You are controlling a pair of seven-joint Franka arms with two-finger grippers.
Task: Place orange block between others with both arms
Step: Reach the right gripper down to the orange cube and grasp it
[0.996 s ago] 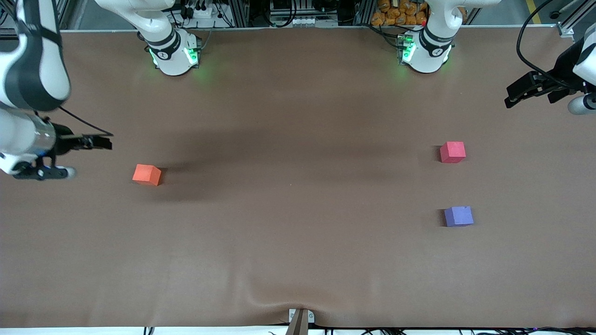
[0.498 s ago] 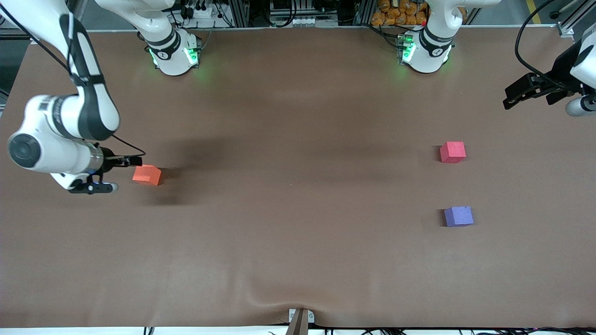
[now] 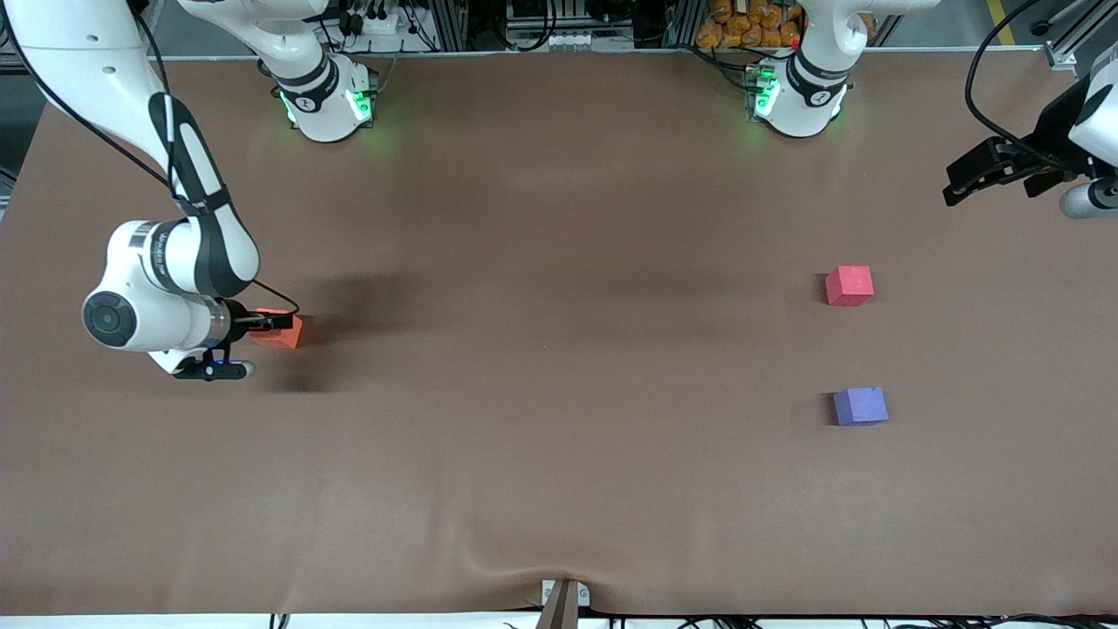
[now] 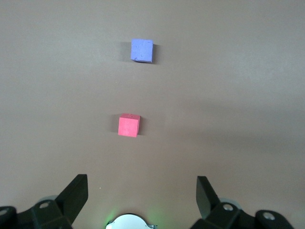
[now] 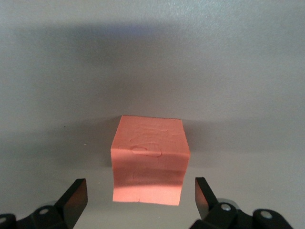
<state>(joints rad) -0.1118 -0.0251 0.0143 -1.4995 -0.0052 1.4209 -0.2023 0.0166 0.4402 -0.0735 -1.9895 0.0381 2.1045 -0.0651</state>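
Observation:
The orange block lies on the brown table toward the right arm's end. My right gripper is low at it and open. In the right wrist view the orange block has its near edge between the two black fingertips, with a gap on each side. The red-pink cube and the purple cube sit apart toward the left arm's end, the purple one nearer the front camera. My left gripper hangs open and empty in the air there; its wrist view looks down on the red-pink cube and the purple cube.
Two green-lit arm bases stand along the table's back edge. The brown cloth has a raised fold by a small clamp at the front edge. A black cable loops above the left gripper.
The right arm has swung in over the table and come down, bringing its open gripper up to the orange block. The left arm has hardly moved. No block has shifted.

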